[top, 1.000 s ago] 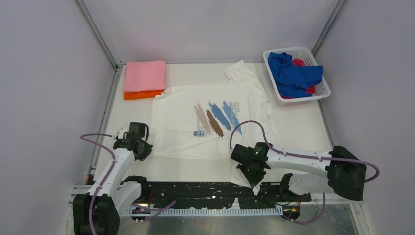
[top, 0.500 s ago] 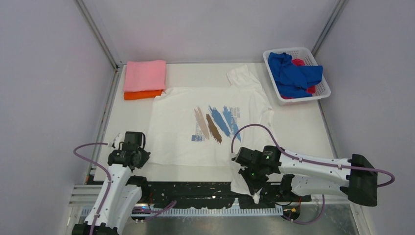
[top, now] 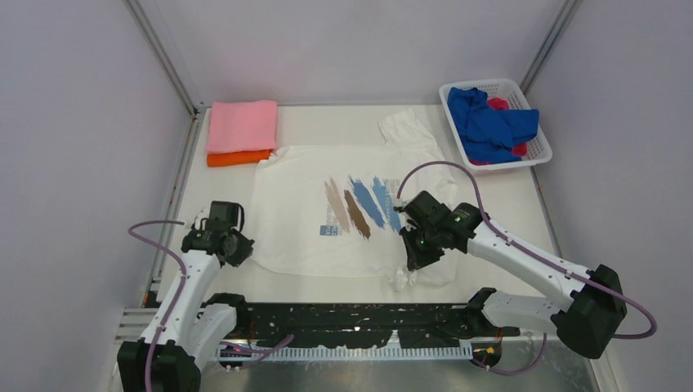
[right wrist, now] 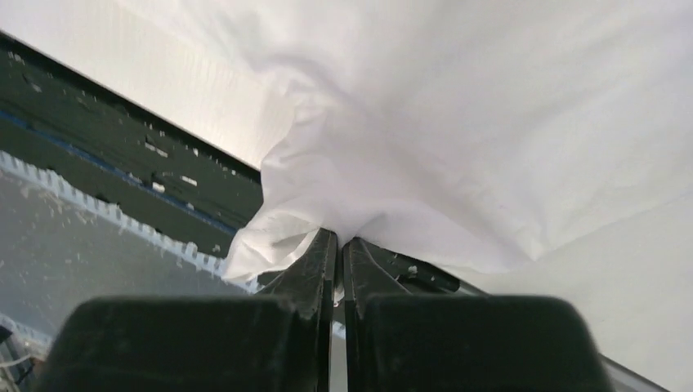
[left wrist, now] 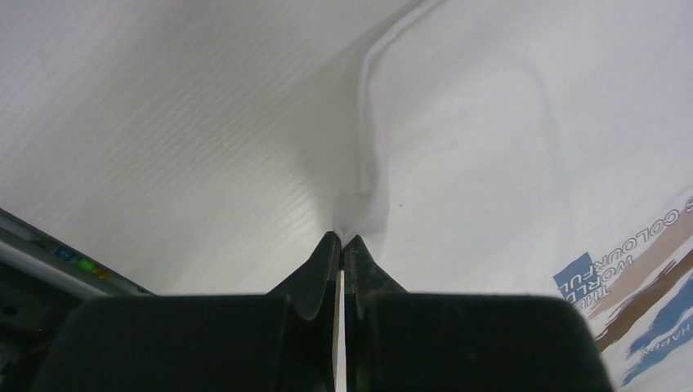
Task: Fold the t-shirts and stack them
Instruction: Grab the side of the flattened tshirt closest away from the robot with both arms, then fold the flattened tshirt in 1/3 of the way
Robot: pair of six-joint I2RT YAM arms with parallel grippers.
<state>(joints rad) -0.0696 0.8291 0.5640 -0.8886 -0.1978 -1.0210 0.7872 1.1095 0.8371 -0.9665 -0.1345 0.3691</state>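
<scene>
While the L gripper [left wrist: 342, 238] is keeping its jaws pinched together on the near-left hem of the white t-shirt [top: 302, 220], the R gripper [right wrist: 339, 237] is doing the moving. A sec ago it was sitting low at the near edge of the table [top: 507, 212]. Now it's hanging higher and farther in, over the shirt's near-right part, w/ jaws clamped tight on a bunched bit of the white cloth. That corner is dangling crumpled under it and peeling off the table, while the rest of the shirt is lying flat mid-table, print up. The L gripper is shifting only slightly.

Judging by this, the near-right side is prob. being carried in over the body to start a fold. The cloth is looking bunched, though, so the edge may not be landing clean w/o a tug.

Far right, the basket [top: 482, 82] is holding a blue t-shirt [top: 486, 122] w/ a red t-shirt [top: 500, 104] peeking out beneath, both crumpled and waiting. Far left, a pink t-shirt [top: 242, 125] is lying folded on a folded orange t-shirt [top: 237, 158], just beside the white one's far-left corner.
</scene>
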